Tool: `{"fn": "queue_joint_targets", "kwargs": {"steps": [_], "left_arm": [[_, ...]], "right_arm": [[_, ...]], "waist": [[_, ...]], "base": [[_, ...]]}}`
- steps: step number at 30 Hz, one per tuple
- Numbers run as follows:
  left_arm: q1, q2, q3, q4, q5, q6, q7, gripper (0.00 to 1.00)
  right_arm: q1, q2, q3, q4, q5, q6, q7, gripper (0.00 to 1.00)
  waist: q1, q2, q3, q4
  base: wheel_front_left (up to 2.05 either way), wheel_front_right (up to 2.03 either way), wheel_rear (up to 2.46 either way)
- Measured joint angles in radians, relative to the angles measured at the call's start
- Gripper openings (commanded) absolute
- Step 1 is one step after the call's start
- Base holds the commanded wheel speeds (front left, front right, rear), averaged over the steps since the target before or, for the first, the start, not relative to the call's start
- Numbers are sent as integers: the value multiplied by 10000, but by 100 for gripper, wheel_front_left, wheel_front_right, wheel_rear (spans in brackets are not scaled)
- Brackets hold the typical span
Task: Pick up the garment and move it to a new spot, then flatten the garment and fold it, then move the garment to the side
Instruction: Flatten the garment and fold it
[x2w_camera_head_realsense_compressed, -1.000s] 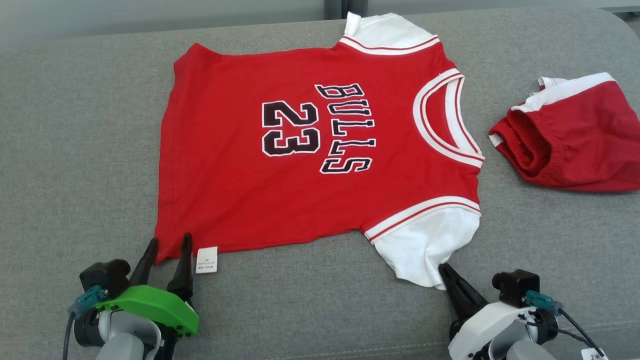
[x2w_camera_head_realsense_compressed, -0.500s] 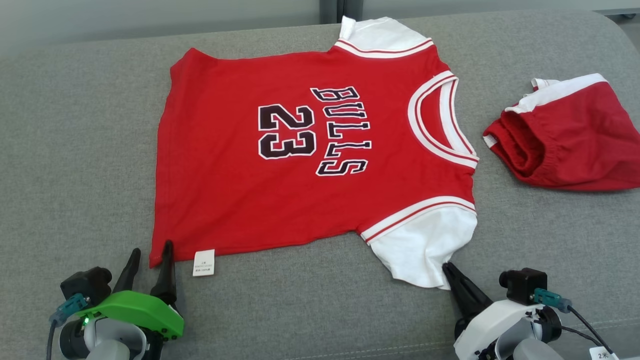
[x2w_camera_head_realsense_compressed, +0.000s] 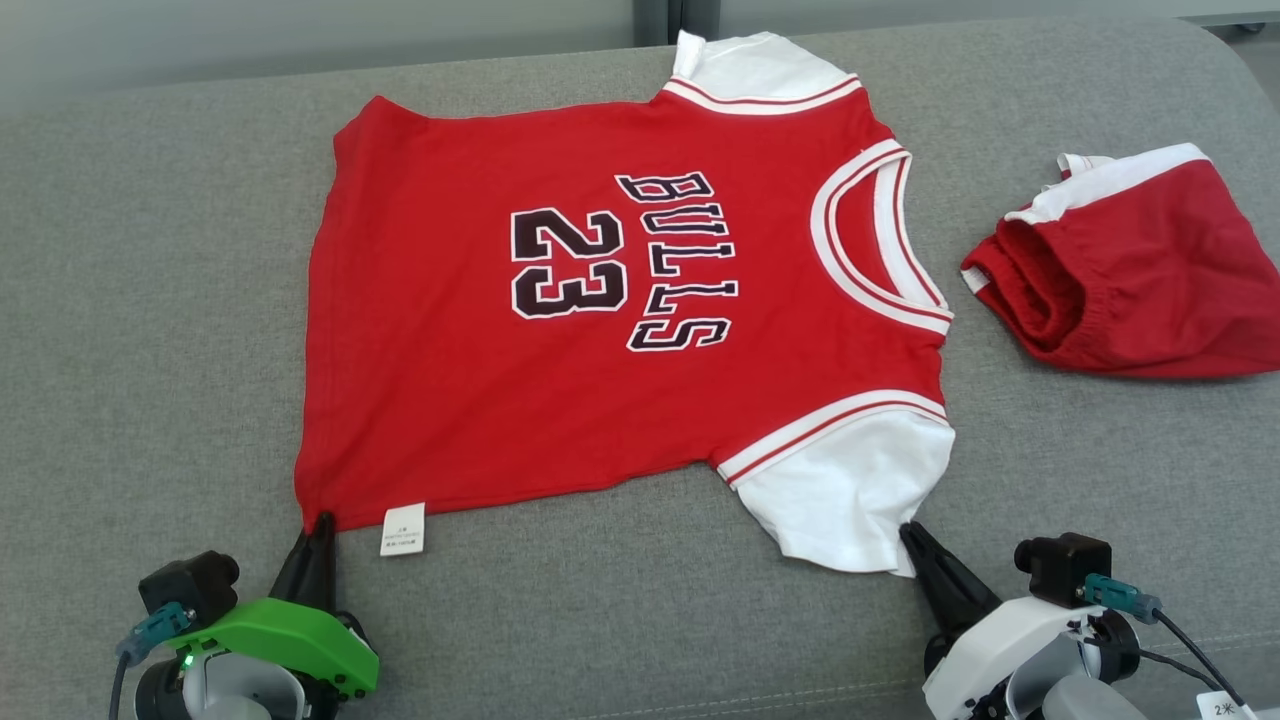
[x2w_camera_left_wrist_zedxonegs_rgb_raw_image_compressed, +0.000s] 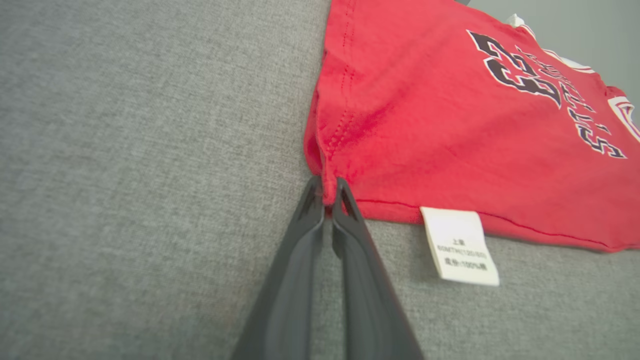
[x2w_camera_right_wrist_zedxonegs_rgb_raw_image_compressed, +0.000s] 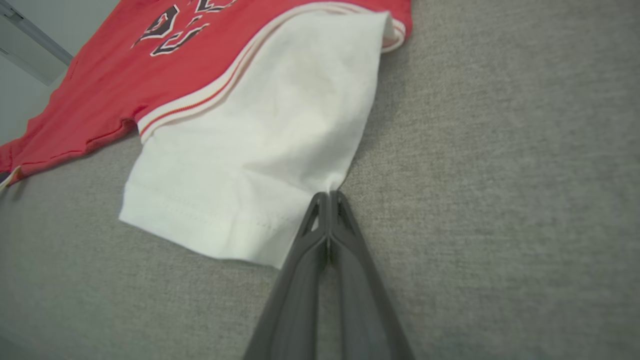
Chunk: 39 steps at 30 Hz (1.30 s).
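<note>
The garment (x2w_camera_head_realsense_compressed: 600, 300) is a red jersey with white sleeves and black "BULLS 23" lettering, spread flat on the grey couch with its neck to the right. My left gripper (x2w_camera_head_realsense_compressed: 320, 527) is shut on the garment's near-left hem corner (x2w_camera_left_wrist_zedxonegs_rgb_raw_image_compressed: 327, 192), just left of a white care label (x2w_camera_left_wrist_zedxonegs_rgb_raw_image_compressed: 460, 245). My right gripper (x2w_camera_head_realsense_compressed: 908, 532) is shut on the edge of the near white sleeve (x2w_camera_right_wrist_zedxonegs_rgb_raw_image_compressed: 260, 145), the cloth pinched at its tips (x2w_camera_right_wrist_zedxonegs_rgb_raw_image_compressed: 330, 194).
A pair of red shorts (x2w_camera_head_realsense_compressed: 1130, 280) with a white band lies bunched at the right of the grey couch seat (x2w_camera_head_realsense_compressed: 150, 350). The couch's back edge runs along the top, a pale wall behind it.
My left gripper has closed from wide open onto the hem corner. The right gripper has stayed shut on the sleeve. The camera view has shifted slightly.
</note>
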Motion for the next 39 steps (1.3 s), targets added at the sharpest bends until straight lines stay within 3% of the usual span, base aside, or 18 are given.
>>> {"fn": "queue_joint_targets", "kwargs": {"steps": [12,24,39], "left_arm": [[-73,52,27,-378,-324,0,19,0],[-125,391,-316,-1666,-479,0,550,0],[-142,1041,-324,-3561,-780,0,1831,0]], "right_arm": [[98,-121,546,-1241,1225,-44,79,0],[611,-1231,17,-2961,2242,-44,81,0],[640,-1825,19,-6159,5056,-48,886,0]], "waist": [[0,0,-12,-226],[0,0,-113,-298],[0,0,197,-254]], "base": [[0,0,0],[0,0,0],[0,0,0]]}}
